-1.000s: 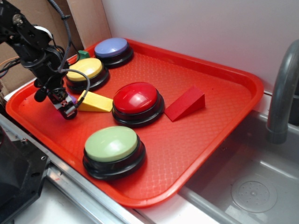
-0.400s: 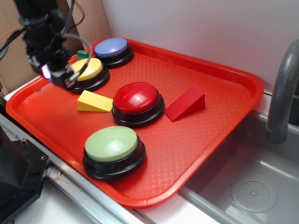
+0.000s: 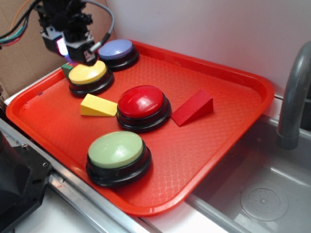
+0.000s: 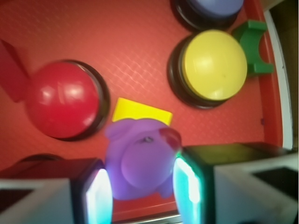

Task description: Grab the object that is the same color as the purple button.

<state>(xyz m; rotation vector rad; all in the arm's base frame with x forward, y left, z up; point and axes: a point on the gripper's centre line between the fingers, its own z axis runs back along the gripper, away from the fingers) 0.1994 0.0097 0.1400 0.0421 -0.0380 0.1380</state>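
Observation:
A small purple duck figure (image 4: pixel 140 158), the object, is pinched between my glowing pads (image 4: pixel 100 196), well above the tray. In the exterior view my gripper (image 3: pixel 73 52) hangs high over the tray's back left corner, shut on the figure, of which only a purple glimmer (image 3: pixel 69 58) shows. The purple button (image 3: pixel 116 49), a periwinkle dome on a black base, sits just right of my gripper at the tray's far edge; the wrist view shows only its rim (image 4: pixel 210 9).
On the red tray (image 3: pixel 233 97) stand a yellow button (image 3: pixel 88 73), a red button (image 3: pixel 142 103) and a green button (image 3: pixel 115 150). A yellow wedge (image 3: pixel 98 106), a red wedge (image 3: pixel 192 108) and a green block (image 3: pixel 65 69) lie there too. A sink (image 3: pixel 262 194) and faucet (image 3: pixel 294 97) are at right.
My gripper rose from tray level beside the yellow wedge, up and back to above the yellow button, carrying the purple figure. The green block's near end is now uncovered.

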